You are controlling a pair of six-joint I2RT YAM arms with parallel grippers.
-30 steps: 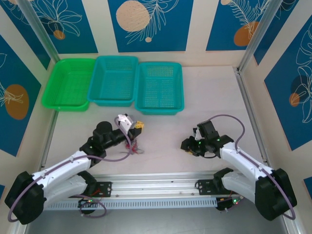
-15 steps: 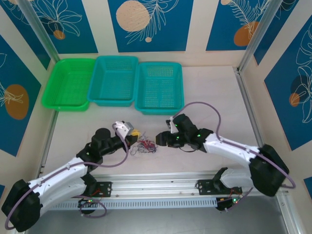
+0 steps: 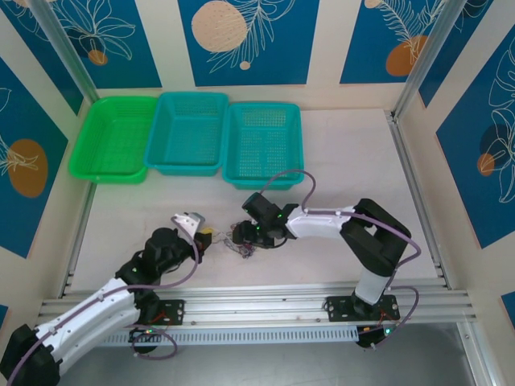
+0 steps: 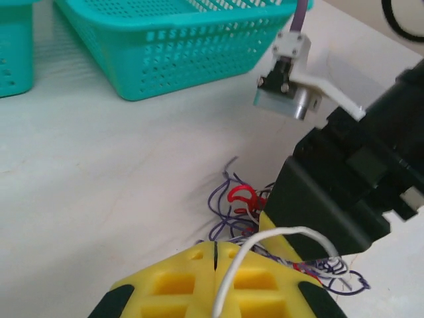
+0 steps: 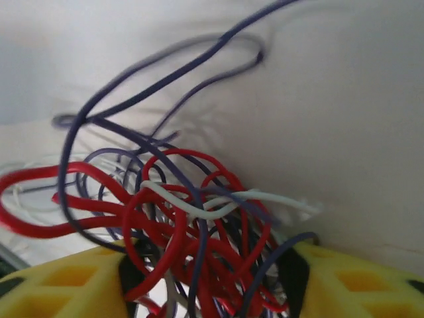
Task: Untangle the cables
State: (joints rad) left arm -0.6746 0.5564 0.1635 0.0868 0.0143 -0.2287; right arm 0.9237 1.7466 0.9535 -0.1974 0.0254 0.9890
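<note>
The big change is on the right. A second ago the right arm point(image 3: 322, 219) is far off on the right side of the pale bench point(image 3: 354, 161). Now it is stretched over to the left, right up to the small knot of thin red, dark and white cables point(image 3: 241, 248).

In the right wrist view the yellow right fingers point(image 5: 59, 285) are apart, one on each side, and the cables point(image 5: 185, 225) bunch up in the gap between them. They are not squeezed shut on anything yet.

The left arm point(image 3: 121, 293) is lower and nearer than it is a second ago. The knot no longer hangs under it and seems to lie on the bench, near the middle, on the near side of the teal plastic mesh basket point(image 3: 264, 145).

The yellow left fingers point(image 4: 172, 281) are pressed together. A thin white wire point(image 4: 278, 233) comes out of the crack between them, so they seem to pinch that one wire. It loops back toward the knot point(image 4: 242, 199).

Both arms are now at the knot. I think the right fingers can next close on the bunch and pull it away from the white wire. No wire is free yet.
</note>
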